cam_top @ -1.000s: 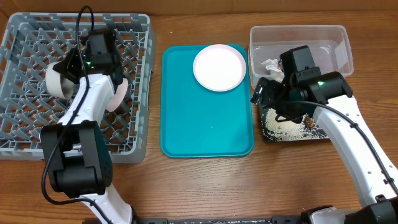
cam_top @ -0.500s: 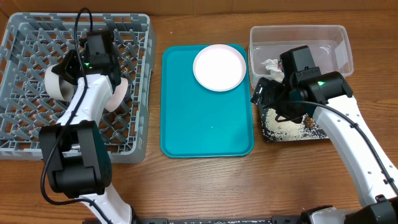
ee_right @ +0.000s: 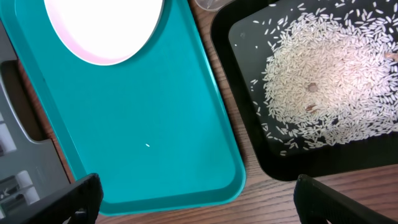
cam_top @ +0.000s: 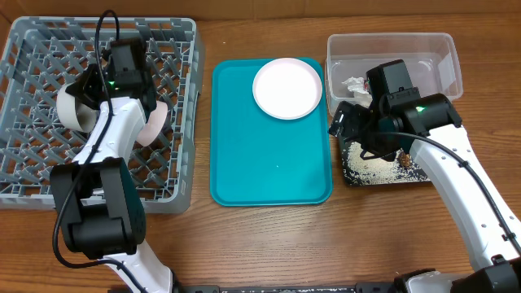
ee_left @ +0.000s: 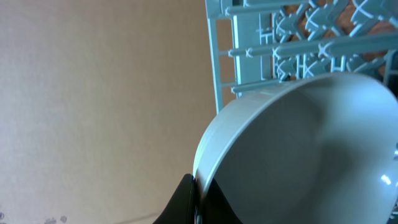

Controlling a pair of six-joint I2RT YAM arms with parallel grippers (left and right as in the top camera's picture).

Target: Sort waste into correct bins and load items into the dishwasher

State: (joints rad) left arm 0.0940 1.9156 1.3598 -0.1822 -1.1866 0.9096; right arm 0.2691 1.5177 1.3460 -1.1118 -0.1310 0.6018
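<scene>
Pale bowl (cam_top: pixel 68 111) is clamped by its rim in my left hand (cam_top: pixel 89 91) over the grey dish rack (cam_top: pixel 32 175), while my right hand (cam_top: pixel 348 124) hovers, fingers (ee_right: pixel 65 200) apart, beside the black tray (cam_top: pixel 348 176) of rice (cam_top: pixel 378 169).

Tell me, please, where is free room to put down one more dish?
The teal tray below the white plate is bare except one grain; the wood in front of it is free too. Rice covers the black tray. The left gripper with its bowl crowds the dish rack.
</scene>
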